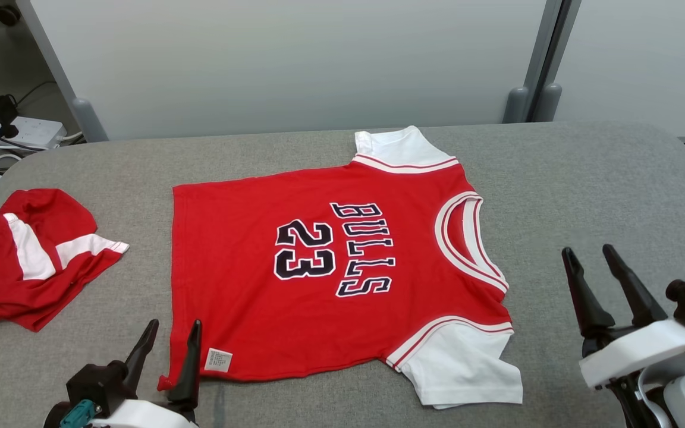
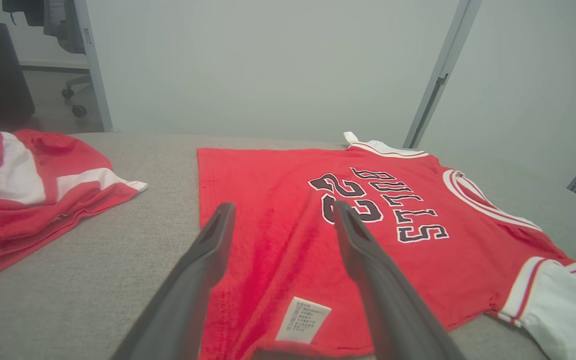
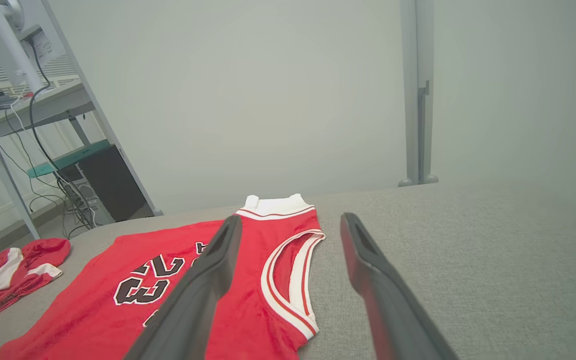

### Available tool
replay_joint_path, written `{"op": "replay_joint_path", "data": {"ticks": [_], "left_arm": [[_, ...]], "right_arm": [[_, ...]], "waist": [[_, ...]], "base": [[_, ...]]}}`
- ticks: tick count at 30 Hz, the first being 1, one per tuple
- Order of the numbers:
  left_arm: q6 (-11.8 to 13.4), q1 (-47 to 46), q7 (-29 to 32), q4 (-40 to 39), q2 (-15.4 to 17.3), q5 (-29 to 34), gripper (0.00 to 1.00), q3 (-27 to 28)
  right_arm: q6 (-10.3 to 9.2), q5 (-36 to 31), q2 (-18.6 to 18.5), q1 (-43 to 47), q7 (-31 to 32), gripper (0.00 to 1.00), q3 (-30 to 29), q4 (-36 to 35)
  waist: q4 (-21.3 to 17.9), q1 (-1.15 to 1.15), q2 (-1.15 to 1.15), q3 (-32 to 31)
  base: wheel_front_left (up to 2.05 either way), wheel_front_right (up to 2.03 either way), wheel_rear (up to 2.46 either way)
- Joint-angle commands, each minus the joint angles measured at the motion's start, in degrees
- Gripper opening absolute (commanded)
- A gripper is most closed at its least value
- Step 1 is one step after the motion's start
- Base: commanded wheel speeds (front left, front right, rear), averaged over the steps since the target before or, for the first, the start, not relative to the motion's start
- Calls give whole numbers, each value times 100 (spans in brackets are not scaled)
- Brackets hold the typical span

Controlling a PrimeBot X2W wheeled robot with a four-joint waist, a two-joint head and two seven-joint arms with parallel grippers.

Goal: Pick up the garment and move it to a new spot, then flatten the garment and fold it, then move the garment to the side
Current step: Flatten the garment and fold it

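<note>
Nearby, crumpled red cloth (image 1: 33,255) left of flat jersey (image 1: 330,279), grey table (image 1: 586,178), both jaws wide, empty.

Garment (image 1: 247,285): flat on your table (image 1: 586,178).
Shorts (image 1: 27,255): left of garment, apart.
Left gripper (image 1: 175,324): at garment's near-left corner.

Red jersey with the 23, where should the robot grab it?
Probably the near hem corner, beside the white label, with the left gripper sliding in low from the robot's side. The jersey lies flat on the table, so only its edges offer the fingers something to pinch.
</note>
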Motion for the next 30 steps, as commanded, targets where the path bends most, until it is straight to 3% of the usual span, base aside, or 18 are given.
{"op": "replay_joint_path", "data": {"ticks": [1, 9, 17, 30], "left_arm": [[58, -82, -35, -171, 50, 123, 100, 284], [4, 196, -35, -254, -240, 592, 100, 726], [-152, 387, -35, -369, -496, 1028, 100, 1041], [-310, 440, -35, -421, -667, 1270, 100, 1306]], "right_arm": [[41, -104, -113, -6, -115, 100, 129, -54], [41, -678, 25, 346, -280, 100, 9, 130], [41, -1544, 447, 805, -301, 100, -613, -225], [41, -1907, 729, 1100, -302, 100, -909, -536]], "waist": [[-7, 0, 0, -17], [21, 0, 0, -90], [65, 0, 0, -154], [35, 0, 0, -162]], "base": [[0, 0, 0], [0, 0, 0], [0, 0, 0], [0, 0, 0]]}}
